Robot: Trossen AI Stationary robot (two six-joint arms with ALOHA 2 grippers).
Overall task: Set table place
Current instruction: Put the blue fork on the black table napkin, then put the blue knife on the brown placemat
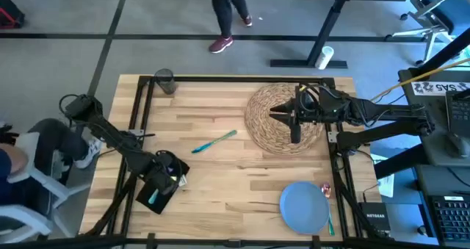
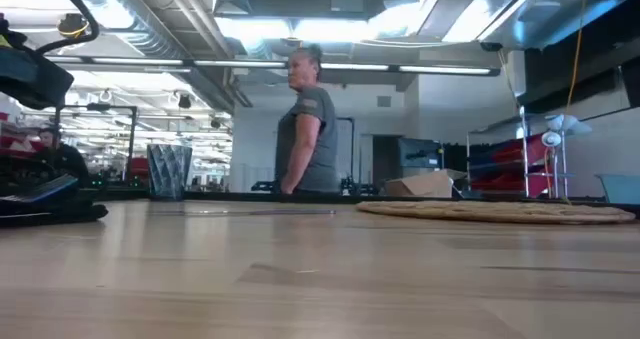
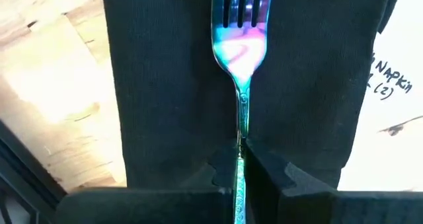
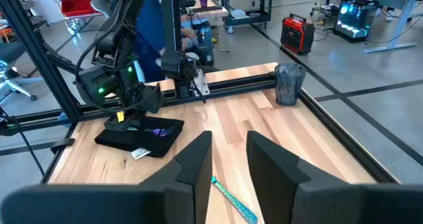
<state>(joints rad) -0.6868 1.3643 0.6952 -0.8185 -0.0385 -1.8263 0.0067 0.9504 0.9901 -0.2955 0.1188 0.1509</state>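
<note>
- Pinching the fork (image 3: 239, 59) by its thin, stiff, slick handle, the left gripper (image 3: 241, 159) holds it over the soft black napkin (image 3: 165, 85).
- Right gripper (image 4: 228, 161) hovers narrowly parted above the placemat (image 1: 283, 117).

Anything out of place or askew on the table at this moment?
The place setting is scattered: the woven placemat sits bare, the blue plate lies by the table's near edge, and one teal utensil lies skewed mid-table. The left gripper pinches the fork on the black napkin.
</note>
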